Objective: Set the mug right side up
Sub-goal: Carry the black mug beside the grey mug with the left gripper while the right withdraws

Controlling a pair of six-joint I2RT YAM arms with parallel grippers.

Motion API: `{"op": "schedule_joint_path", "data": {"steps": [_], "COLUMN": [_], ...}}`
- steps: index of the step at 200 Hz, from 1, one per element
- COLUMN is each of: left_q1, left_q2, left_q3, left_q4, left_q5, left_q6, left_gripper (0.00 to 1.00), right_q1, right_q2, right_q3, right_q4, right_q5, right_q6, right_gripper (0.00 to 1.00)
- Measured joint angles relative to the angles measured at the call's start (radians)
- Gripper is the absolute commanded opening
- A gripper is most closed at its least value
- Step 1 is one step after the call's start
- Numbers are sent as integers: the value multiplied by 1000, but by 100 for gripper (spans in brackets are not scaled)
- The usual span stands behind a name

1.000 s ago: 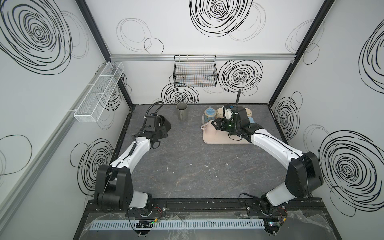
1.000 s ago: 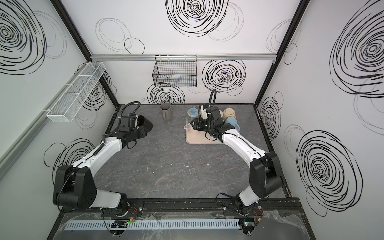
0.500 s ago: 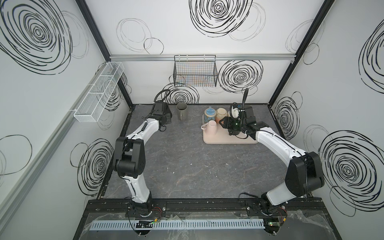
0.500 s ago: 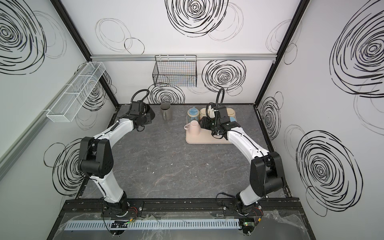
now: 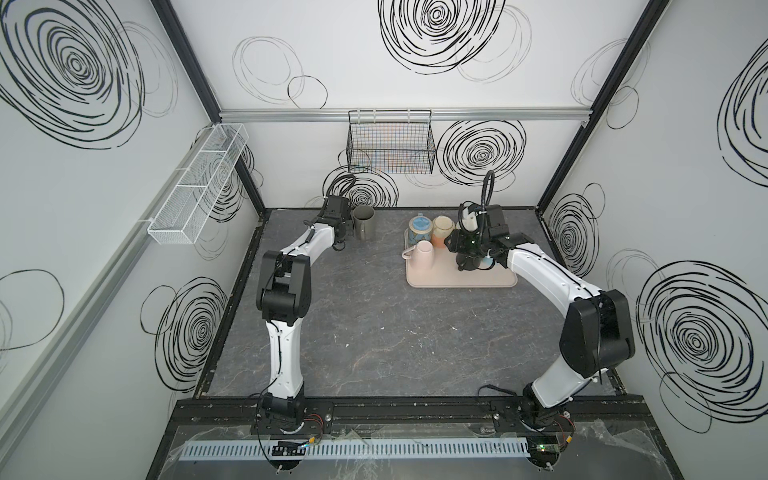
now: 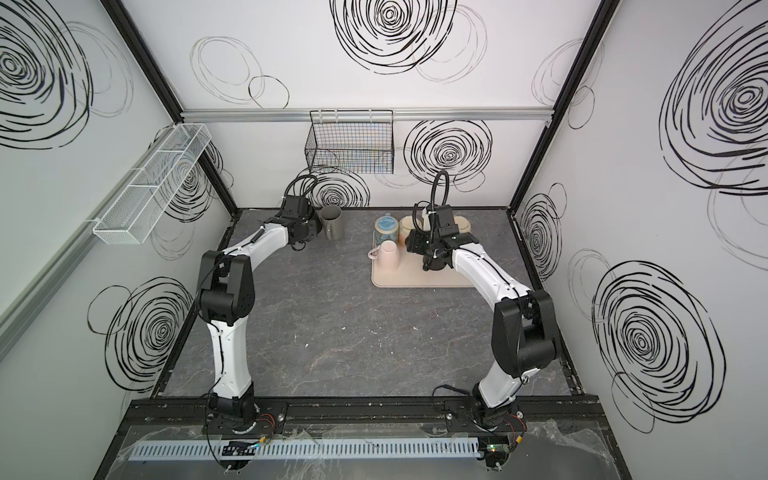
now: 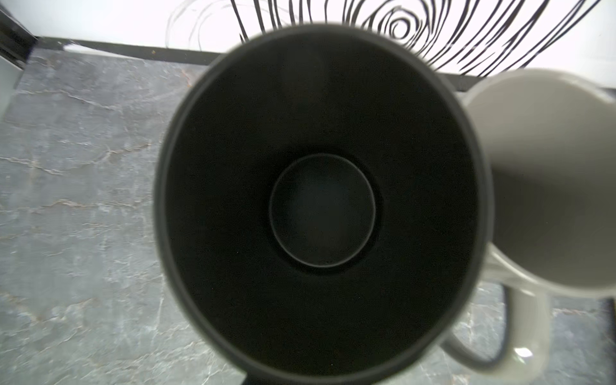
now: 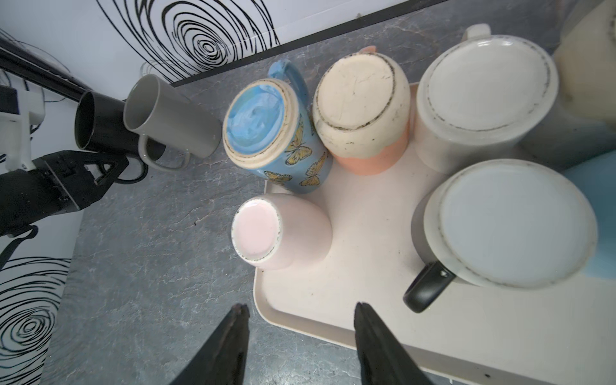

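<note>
Black mug (image 7: pixel 321 206) now mouth-up: the left wrist view looks straight down into it. A second ago it was carried tilted, nearer the left edge of the worktop (image 5: pixel 374 332). Since then the left arm (image 5: pixel 286 282) has stretched to the back edge, near the back-left corner. The mug now sits just beside the upright grey mug (image 5: pixel 363 222). Whether its base rests on the worktop, cannot tell. Left gripper (image 8: pixel 111 166) clenched on its handle. Reading: flip done, only set-down and release remain. Left arm pose: elbow high, forearm reaching toward the back wall. Right arm (image 5: pixel 540 270) has shifted slightly, uncovering the inverted pink mug (image 8: pixel 266 233) in both top views. Right gripper (image 8: pixel 300 308) points down over the tray (image 5: pixel 457 280), jaws part-open, empty.
</note>
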Motion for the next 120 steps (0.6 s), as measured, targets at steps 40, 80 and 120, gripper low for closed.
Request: {"op": "schedule_joint_path", "data": {"steps": [40,80,120], "left_q1": [-9,-20,-31], "left_q2": [73,89,89], "left_q3": [58,65,74], "left_q4": [-8,-10,-6], "left_q5": [-17,-41,-46], "left_q6": [-3,-8,-12], "left_gripper": [0,11,35], "right_q1": [0,0,0], "right_q2": [69,128,143], "right_q3": [69,142,162], "right_q4": [-83,-175,-224], "right_q5": [55,79,92], "right_q6": [-11,-21,-27], "right_gripper": [55,55,56]}}
